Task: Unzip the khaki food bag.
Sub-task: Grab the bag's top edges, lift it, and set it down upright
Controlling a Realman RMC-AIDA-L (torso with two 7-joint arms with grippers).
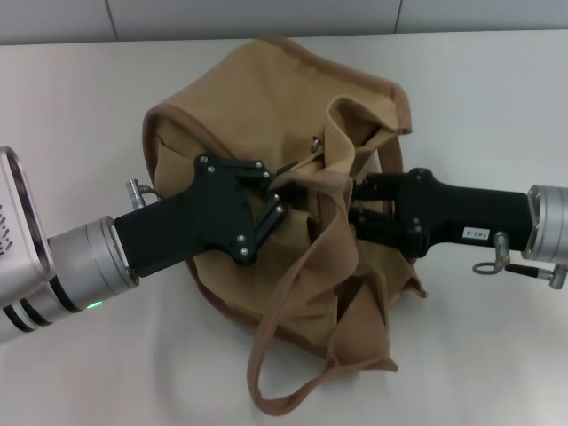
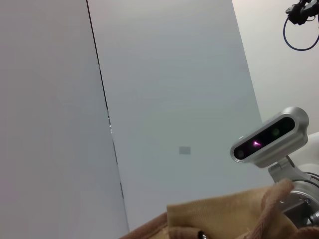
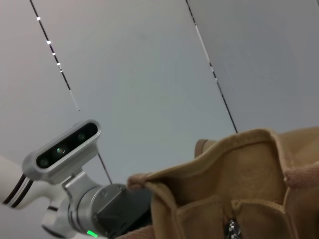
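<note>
The khaki food bag [image 1: 248,98] lies slumped in the middle of the white table [image 1: 71,106], one wide strap handle [image 1: 293,293] looping towards the front. A small metal pull [image 1: 315,140] shows near its top fold, and also in the right wrist view [image 3: 231,228]. My left gripper [image 1: 277,185] reaches in from the left and is shut on a fold of the bag's top fabric. My right gripper [image 1: 357,209] reaches in from the right, its tips hidden behind the strap and folds. The bag's top fabric also shows in the left wrist view [image 2: 224,219] and in the right wrist view [image 3: 239,169].
A grey panelled wall [image 1: 266,18] runs along the table's far edge. The left wrist view shows the right arm's wrist camera [image 2: 269,137] close by. The right wrist view shows the left arm's wrist camera [image 3: 62,149].
</note>
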